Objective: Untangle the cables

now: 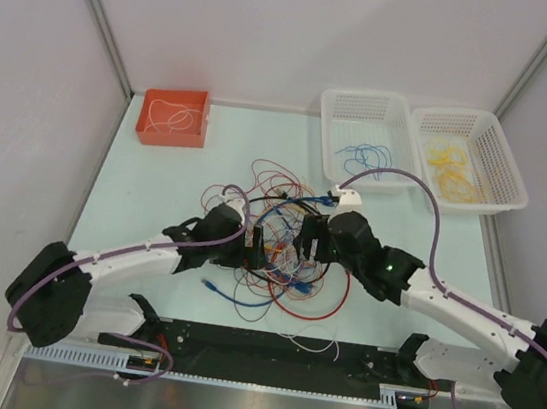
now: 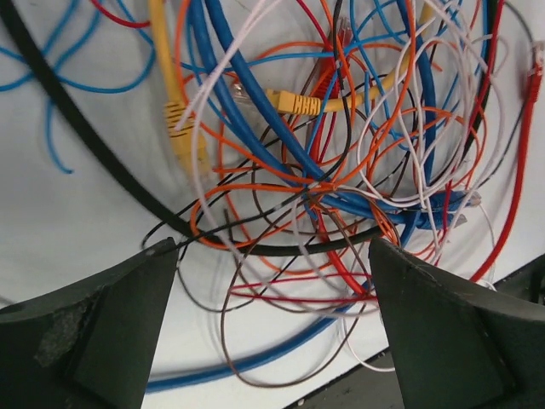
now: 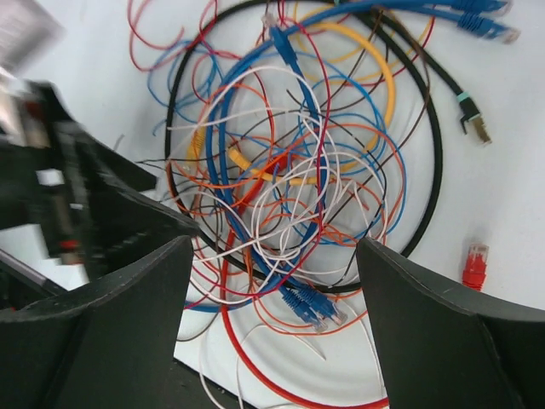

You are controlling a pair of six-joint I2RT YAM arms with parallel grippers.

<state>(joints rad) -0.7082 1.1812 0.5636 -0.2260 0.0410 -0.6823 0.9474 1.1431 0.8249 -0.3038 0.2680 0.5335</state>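
The cables (image 1: 282, 251) lie in one tangled heap at the middle of the table, thin red, blue, orange, white, yellow and black wires looped over each other. My left gripper (image 1: 251, 244) hangs over the heap's left side, my right gripper (image 1: 311, 238) over its right side. In the left wrist view the left gripper (image 2: 274, 247) stands open above orange, red and blue strands, with a yellow plug (image 2: 298, 103) farther off. The right gripper (image 3: 274, 247) is open too, above a pair of blue plugs (image 3: 313, 305). Neither holds a wire.
An orange box (image 1: 172, 133) with a white cable sits at the back left. Two white baskets stand at the back right, one (image 1: 338, 110) holding blue cables, the other (image 1: 509, 165) yellow ones. A red plug (image 3: 475, 264) lies apart. A black strip (image 1: 264, 350) runs along the near edge.
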